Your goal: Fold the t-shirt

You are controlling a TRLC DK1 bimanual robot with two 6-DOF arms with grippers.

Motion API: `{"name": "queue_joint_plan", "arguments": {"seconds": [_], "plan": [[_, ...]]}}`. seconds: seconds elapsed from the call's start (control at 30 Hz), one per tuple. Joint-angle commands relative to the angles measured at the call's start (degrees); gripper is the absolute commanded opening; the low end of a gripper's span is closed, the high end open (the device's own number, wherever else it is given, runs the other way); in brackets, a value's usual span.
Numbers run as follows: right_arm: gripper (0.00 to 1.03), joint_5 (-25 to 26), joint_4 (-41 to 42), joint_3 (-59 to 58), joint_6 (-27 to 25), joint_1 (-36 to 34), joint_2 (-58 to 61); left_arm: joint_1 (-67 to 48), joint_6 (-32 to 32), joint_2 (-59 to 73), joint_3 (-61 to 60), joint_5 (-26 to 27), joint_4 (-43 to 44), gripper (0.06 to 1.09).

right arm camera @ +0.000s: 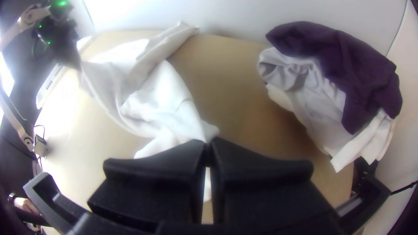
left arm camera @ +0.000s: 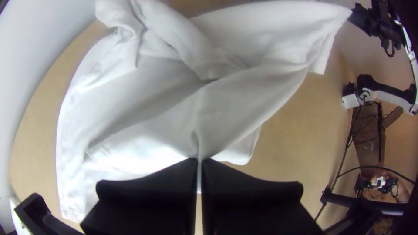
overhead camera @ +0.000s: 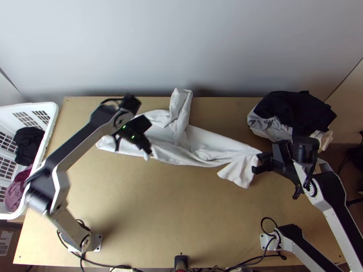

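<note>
One worktop carries one white t-shirt and one heap of at least two cloths; one basket holds at least two garments, one black, one reddish. Two arms bear one left hand and one right hand.

A white basket holds black cloth and mauve cloth; purple cloth lies bunched over pale cloths.
</note>
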Motion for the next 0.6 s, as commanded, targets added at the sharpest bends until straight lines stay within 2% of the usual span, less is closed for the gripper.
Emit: {"name": "queue_joint_plan", "arguments": {"seconds": [0.0, 0.03, 0.07, 0.13, 0.2, 0.3, 0.33, 0.57], "plan": [[0.03, 0.09, -0.93, -0.93, -0.20, -0.24, -0.55, 0.81, -1.04, 20.17, 21.93, 1.87, -0.29, 0.09], [0.03, 0.09, -1.11, -0.93, -0.20, -0.41, -0.55, 0.81, -1.48, 22.54, 24.92, 1.87, 0.06, 0.11], [0.03, 0.00, -1.19, -0.93, -0.20, -0.68, -0.55, 0.81, -1.66, 24.56, 27.46, 1.87, 0.76, 0.18], [0.03, 0.09, -1.37, -1.28, -0.20, -1.03, -0.55, 0.46, -1.83, 28.17, 30.89, 1.87, 1.46, 0.38], [0.03, 0.09, -1.46, -1.63, -0.20, -1.12, -0.64, 0.20, -2.18, 31.24, 33.79, 1.87, 1.55, 0.54], [0.03, 0.00, -1.46, -2.51, -0.38, -1.21, -0.72, -0.24, -3.41, 32.83, 35.11, 1.87, 1.64, 1.02], [0.03, 0.09, -1.46, -2.69, -0.29, -1.21, -0.72, -0.24, -4.03, 32.91, 34.93, 1.96, 1.64, 1.04], [0.03, 0.00, -1.46, -3.74, -0.12, -1.47, -1.34, 1.95, -6.40, 27.90, 32.65, 5.21, -1.52, 1.04]]}}
